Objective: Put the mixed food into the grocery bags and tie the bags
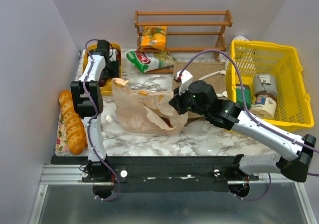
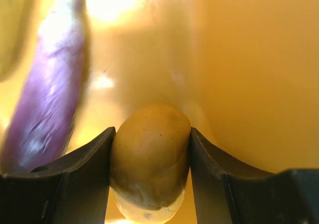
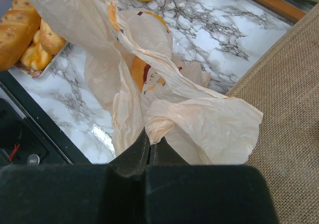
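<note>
The left gripper (image 2: 151, 134) reaches into a shallow yellow plastic tray (image 2: 249, 74) at the back left of the white marble-patterned table (image 1: 209, 139). Its dark fingers are partly open and pressed against both sides of a round yellow-brown speckled piece of produce (image 2: 148, 179), with a glossy purple aubergine (image 2: 47, 99) lying just beside it. The right gripper (image 3: 148, 141) has its fingers pinched together on a fold of the thin translucent peach-orange plastic carrier bag (image 1: 139, 109), which lies crumpled at the table's middle. The stiff tan jute tote (image 3: 289, 109) lies flat just beside it, under the right arm. A glossy green snack packet with a red logo (image 1: 149, 61) lies behind the carrier, and a yellow-orange snack packet (image 1: 153, 38) sits on the wooden slatted rack (image 1: 199, 19). A long golden baguette (image 1: 71, 121) lies at the left edge and a yellow plastic mesh basket (image 1: 291, 84) stands at the right.
</note>
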